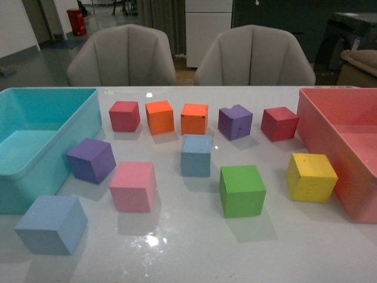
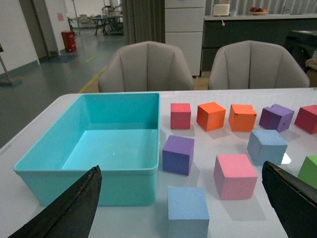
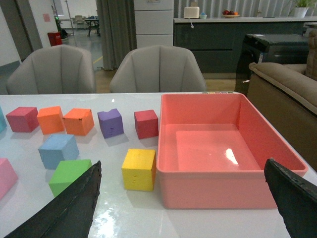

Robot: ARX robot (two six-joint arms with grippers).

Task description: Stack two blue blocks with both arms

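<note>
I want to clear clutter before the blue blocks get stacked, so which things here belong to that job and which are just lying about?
For the job: near blue block, far blue block, left gripper, right gripper.

Lying about: turquoise bin, salmon bin, pink cube, green cube, yellow cube, purple cubes, orange cubes, red cubes.

Front camera looks down over the table point(image 1: 177, 247) toward the chairs point(image 1: 121, 56); wrist cameras sit lower behind their fingers point(image 2: 64, 213), sharing the middle blue block point(image 1: 196, 154).
</note>
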